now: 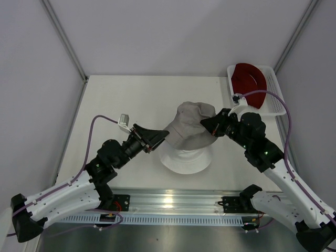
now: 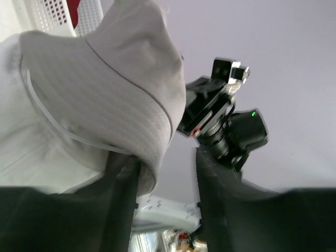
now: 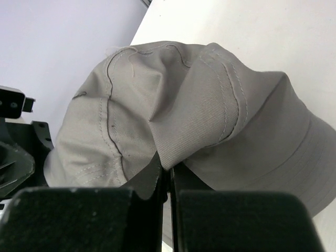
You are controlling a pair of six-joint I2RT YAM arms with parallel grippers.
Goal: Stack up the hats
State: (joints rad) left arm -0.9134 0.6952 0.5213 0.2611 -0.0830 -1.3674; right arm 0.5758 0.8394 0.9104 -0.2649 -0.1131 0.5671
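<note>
Pale walls box in a white table [image 1: 105, 105], and at its centre the grey hat [image 1: 189, 128] hangs in the air directly over the white hat [image 1: 185, 161], which lies flat on the table with its brim spread. The right tool [image 3: 169, 170], reaching in from 3 o'clock, is pressed together on a fold of the grey hat, so that side is carried. The left tool [image 2: 167, 176] comes from 9 o'clock with its fingers spread. The brim's edge hangs against 1 finger and into the gap, not pinched. I judge a hold from 2 sides is meant to keep the floppy brim open and level, so the grey hat drops squarely onto the white hat. At 1 o'clock the dark red hat [image 1: 248, 77] sits in a white slatted basket [image 1: 274, 92], apparently waiting its turn. Count: 3 hats in view, 1 grey, 1 white, 1 dark red; 1 basket; 2 arms. Whether anything lies under the white hat I cannot tell.
</note>
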